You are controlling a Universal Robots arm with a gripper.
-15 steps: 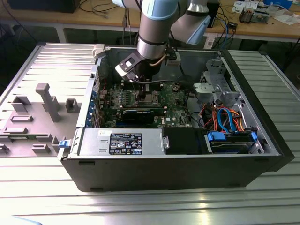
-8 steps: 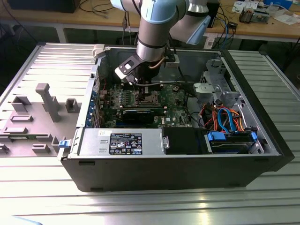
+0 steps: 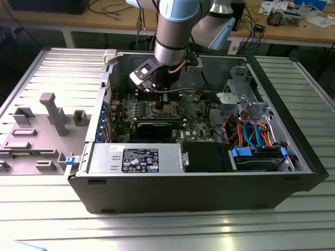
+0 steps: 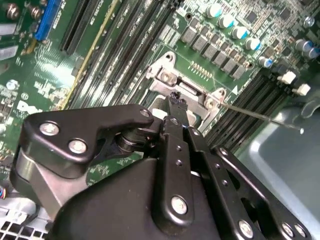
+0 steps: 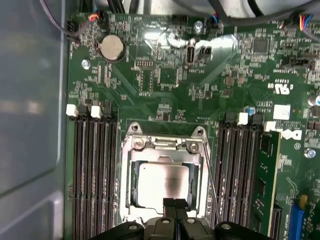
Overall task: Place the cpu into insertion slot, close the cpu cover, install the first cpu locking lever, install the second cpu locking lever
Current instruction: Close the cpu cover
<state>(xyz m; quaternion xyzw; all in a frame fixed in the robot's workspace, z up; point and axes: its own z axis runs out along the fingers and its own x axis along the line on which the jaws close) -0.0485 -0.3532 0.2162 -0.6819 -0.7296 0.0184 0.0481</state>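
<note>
The cpu (image 5: 162, 182) lies silver top up in the insertion slot (image 3: 161, 109), in the middle of the green board. The shiny cpu cover (image 5: 125, 170) lies down around it, and the chip shows through its window. My gripper (image 5: 175, 204) is shut, its two black fingertips pressed together with nothing visible between them, at the cover's edge. In the second wrist view the gripper (image 4: 176, 98) tips sit against the socket's metal frame (image 4: 165, 75). A thin wire locking lever (image 5: 210, 175) runs along one side of the socket and sticks out over the memory slots (image 4: 260, 116).
Long black memory slots (image 5: 92, 175) flank the socket on both sides. A coin battery (image 5: 111, 47) sits on the board. In the exterior view the arm (image 3: 172, 31) reaches into the open case (image 3: 188, 193), beside a black graphics card (image 3: 154, 127), cables (image 3: 251, 130) and a drive cage (image 3: 238, 89).
</note>
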